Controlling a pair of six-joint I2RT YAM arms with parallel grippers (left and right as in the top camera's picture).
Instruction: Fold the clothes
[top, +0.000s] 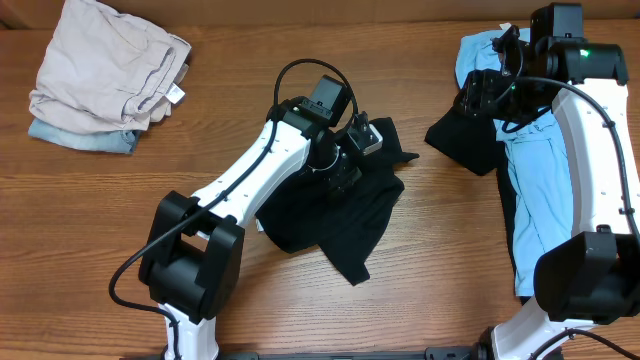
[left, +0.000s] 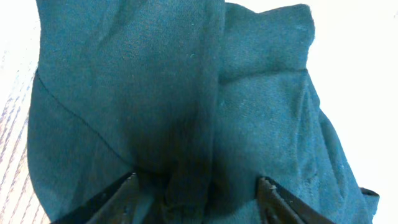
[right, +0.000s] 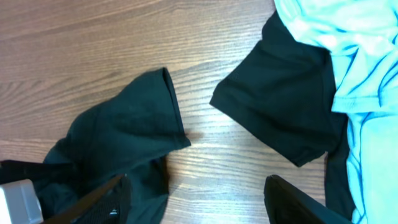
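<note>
The black garment (top: 335, 215) lies crumpled in the middle of the table (top: 250, 60), one short sleeve (right: 152, 109) reaching toward the right side. The left pincer (left: 198, 186) stands over its upper part with its fingers spread on either side of a raised ridge of cloth; the wrist view does not show it pinching yet. A closure there would probably take several layers at once, so a lift might haul the piece up as a bundle instead of opening it flat. The right pincer (right: 198, 186) hovers spread and empty above bare wood, between that sleeve and a second black garment (top: 465, 140) that lies partly under a light blue T-shirt (top: 545, 190). A descent slightly off the mark could catch the wrong piece and drag both. The left arm reaches diagonally from its base at the front left, wrist bent down onto the cloth. The right arm stretches along the right edge over the T-shirt, wrist turned inward. A beige garment (top: 105, 65) on a pale blue one (top: 85, 138) sits well apart in the far left corner.
</note>
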